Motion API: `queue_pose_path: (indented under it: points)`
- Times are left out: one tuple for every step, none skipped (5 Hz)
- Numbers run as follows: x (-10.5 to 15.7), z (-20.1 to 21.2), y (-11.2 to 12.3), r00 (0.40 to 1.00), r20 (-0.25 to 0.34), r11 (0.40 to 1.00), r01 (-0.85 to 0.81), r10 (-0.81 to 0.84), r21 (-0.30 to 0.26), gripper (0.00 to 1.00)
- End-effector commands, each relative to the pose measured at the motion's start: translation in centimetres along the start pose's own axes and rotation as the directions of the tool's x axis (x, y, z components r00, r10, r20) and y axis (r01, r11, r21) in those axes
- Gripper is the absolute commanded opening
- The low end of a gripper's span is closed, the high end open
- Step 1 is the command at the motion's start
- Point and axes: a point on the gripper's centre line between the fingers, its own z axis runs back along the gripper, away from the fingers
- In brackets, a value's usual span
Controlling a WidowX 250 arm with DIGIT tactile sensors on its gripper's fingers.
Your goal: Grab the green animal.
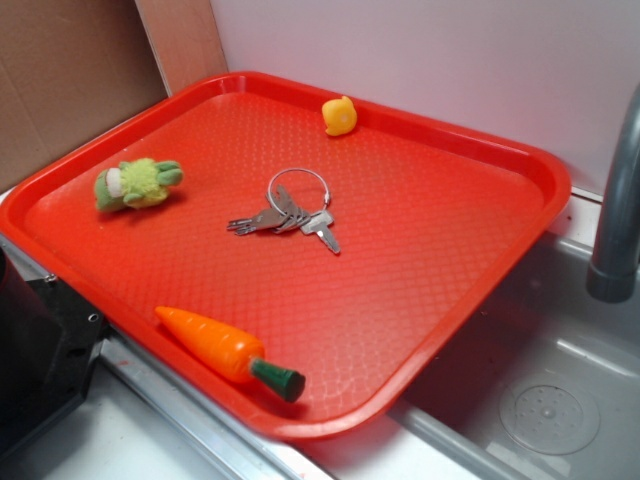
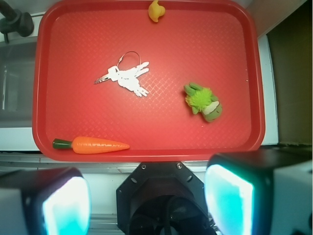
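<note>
Four objects on a red tray, gripper high above

Four things lie apart on the red tray (image 1: 480, 250). In the exterior view, the green animal (image 1: 137, 184) rests on its side at the left of the frame, near the tray's left rim. A bunch of keys (image 1: 290, 212) on a ring sits at the centre, a yellow rubber duck (image 1: 340, 116) against the far rim at the top, and an orange plastic carrot (image 1: 228, 352) with a green stem along the near rim at the bottom. In the wrist view, the gripper (image 2: 146, 203) fills the bottom of the frame, its fingers (image 2: 230, 198) spread wide and empty; the green animal appears right of centre. A grey faucet (image 1: 618, 200) and metal sink (image 1: 545, 400) show at the right.
</note>
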Motion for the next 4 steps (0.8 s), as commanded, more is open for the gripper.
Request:
queue_pose_path:
  points:
    - [0.0, 0.0, 0.0, 1.000, 0.000, 1.000, 0.000, 0.000, 0.000, 1.00]
    - [0.2, -0.7, 1.2, 0.999, 0.005, 0.999, 0.035, -0.035, 0.006, 1.00]
    - [0.8, -2.1, 2.7, 0.997, 0.014, 0.997, 0.074, -0.074, 0.005, 1.00]
    - [1.1, -3.7, 4.5, 0.989, 0.035, 0.989, 0.145, -0.146, 0.010, 1.00]
